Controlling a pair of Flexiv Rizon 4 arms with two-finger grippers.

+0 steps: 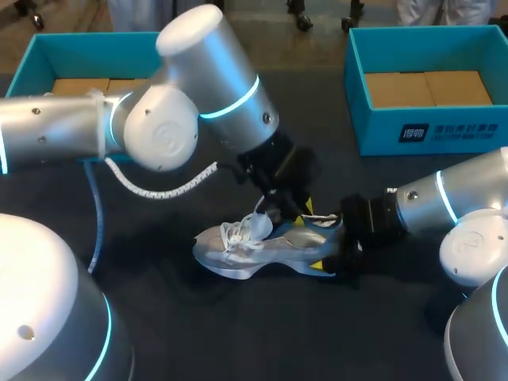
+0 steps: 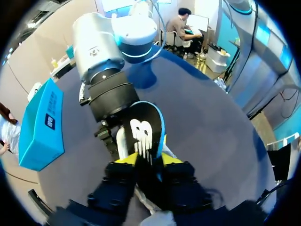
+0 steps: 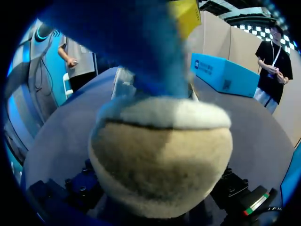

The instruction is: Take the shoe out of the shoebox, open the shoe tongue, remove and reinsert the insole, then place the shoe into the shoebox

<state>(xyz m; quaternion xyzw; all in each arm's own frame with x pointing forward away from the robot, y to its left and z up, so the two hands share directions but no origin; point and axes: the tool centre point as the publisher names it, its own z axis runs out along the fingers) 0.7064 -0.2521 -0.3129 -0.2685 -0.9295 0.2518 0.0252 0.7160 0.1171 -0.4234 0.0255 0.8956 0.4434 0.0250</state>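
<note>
Dark tabletop [image 1: 238, 333] is filling the head view, with two teal boxes standing open at its far side: the left shoebox [image 1: 32, 63] and the right shoebox [image 1: 413, 131], well apart from each other. Between and nearer than them, the grey-white shoe [image 1: 238, 250] is lying out on the table, outside both boxes, with its laces loose and its toe pointing toward the left side.

From above, the left arm [image 1: 198, 87] is reaching past the middle and down onto the shoe's opening, while the right arm [image 1: 444, 202] is coming in low, its right gripper [image 1: 332, 242] sitting at the heel end. That view is hiding what the left arm is holding.

The left wrist view is showing it plainly: the left gripper [image 2: 150, 159] is pinching the insole [image 2: 143, 129] narrowly, a yellow tip pressing on each side. The insole is black on top with a white mark and a blue edge, and it is sticking out ahead of the fingers toward the right arm's wrist.

In the right wrist view the shoe's cream heel [image 3: 160, 160] is crowding right up against the camera. Above the heel a blurred blue surface is rising, with one yellow fingertip [image 3: 186, 14] of the other arm beside it. Whether the right gripper is clamping the heel or standing wide, I cannot tell from any view.
</note>
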